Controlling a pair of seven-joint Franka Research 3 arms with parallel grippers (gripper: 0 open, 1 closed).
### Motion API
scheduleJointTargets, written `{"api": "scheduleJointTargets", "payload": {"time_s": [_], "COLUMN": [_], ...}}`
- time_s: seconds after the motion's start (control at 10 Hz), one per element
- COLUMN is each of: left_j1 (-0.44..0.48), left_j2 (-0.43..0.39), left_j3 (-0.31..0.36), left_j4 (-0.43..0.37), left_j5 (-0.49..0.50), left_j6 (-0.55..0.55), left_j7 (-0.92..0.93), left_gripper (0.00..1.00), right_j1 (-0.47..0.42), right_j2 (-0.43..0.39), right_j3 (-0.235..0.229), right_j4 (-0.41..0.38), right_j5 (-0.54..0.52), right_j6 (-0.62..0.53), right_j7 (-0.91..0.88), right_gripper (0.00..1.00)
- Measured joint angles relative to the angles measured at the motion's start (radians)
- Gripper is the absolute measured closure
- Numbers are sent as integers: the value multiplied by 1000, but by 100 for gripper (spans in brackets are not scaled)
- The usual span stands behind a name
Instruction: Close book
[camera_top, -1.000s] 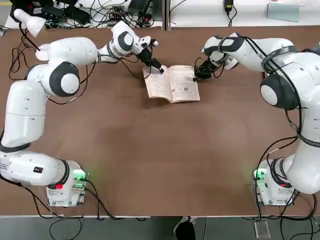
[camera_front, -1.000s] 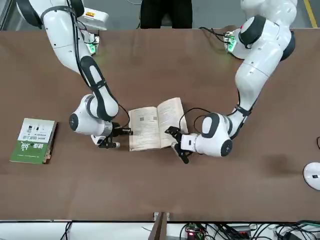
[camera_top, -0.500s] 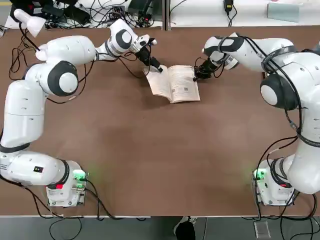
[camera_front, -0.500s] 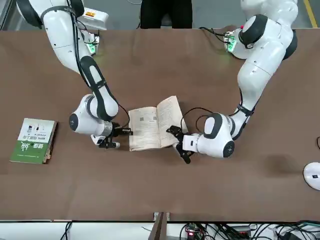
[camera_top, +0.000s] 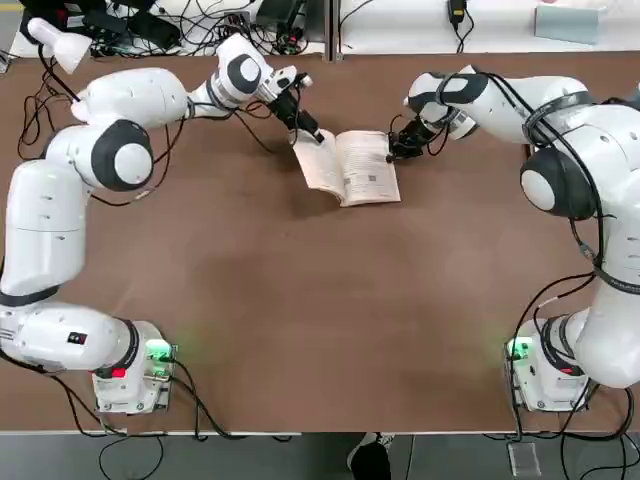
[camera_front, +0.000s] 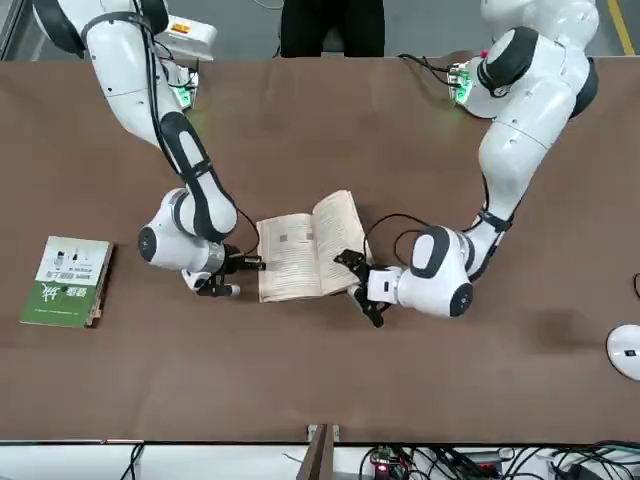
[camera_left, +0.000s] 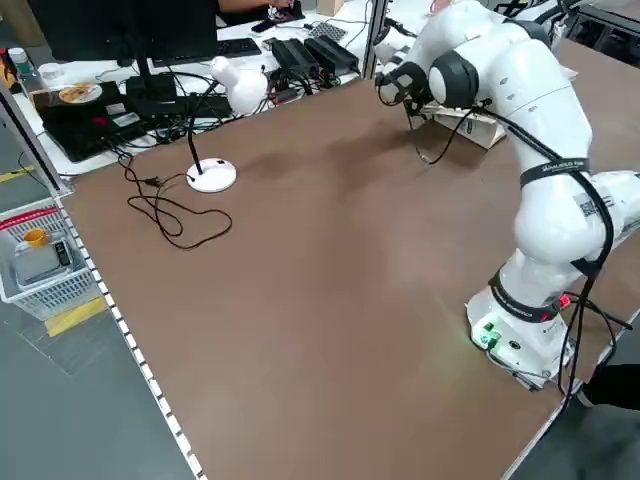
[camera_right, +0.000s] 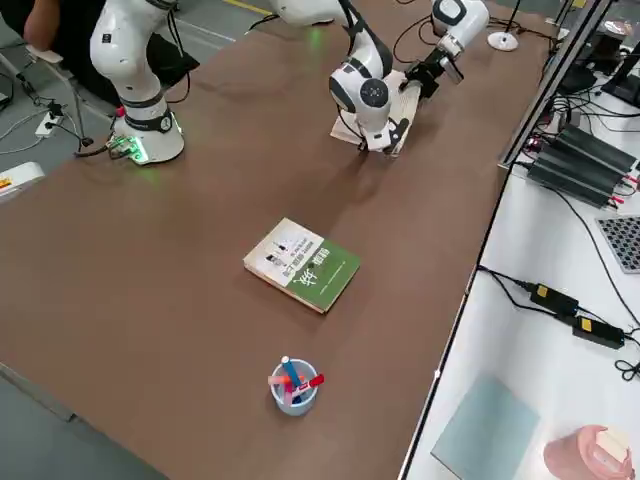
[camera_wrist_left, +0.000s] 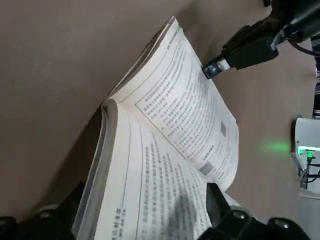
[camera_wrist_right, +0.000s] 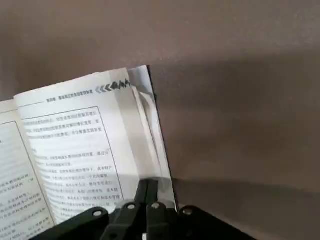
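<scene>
Book: thin paperback (camera_top: 350, 166) lying open on the brown table (camera_top: 300, 330), toward its far edge, between the two arms; cream pages of printed text face up.
Book halves: the half on the robot's left tilts up off the table; the other half lies flatter.
Left gripper (camera_top: 313, 133): at the book's far left corner, fingers apart on either side of the raised half's edge, as its wrist camera shows.
Right gripper (camera_top: 397, 150): low at the book's right edge, fingers pressed together, tips resting on the page margin.
Second book: green-and-white cover (camera_right: 301, 264), closed, well apart on the robot's right.
Cup: holds pens (camera_right: 293, 385), near that book.
Lamp: white desk lamp (camera_left: 229, 115), on the table's left side.
</scene>
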Motion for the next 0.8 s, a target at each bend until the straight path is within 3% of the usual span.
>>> {"api": "scheduleJointTargets", "payload": {"time_s": [0.8], "left_j1": [18], "left_j2": [-8], "left_j3": [-4], "left_j4": [0], "left_j5": [-42], "left_j6": [-38], "left_j7": [-22], "left_gripper": [0], "right_j1": [0], "right_j2": [0], "right_j3": [0], "right_j4": [0], "right_j5": [0], "right_j6": [0], "right_j7": [0], "right_gripper": [99]}}
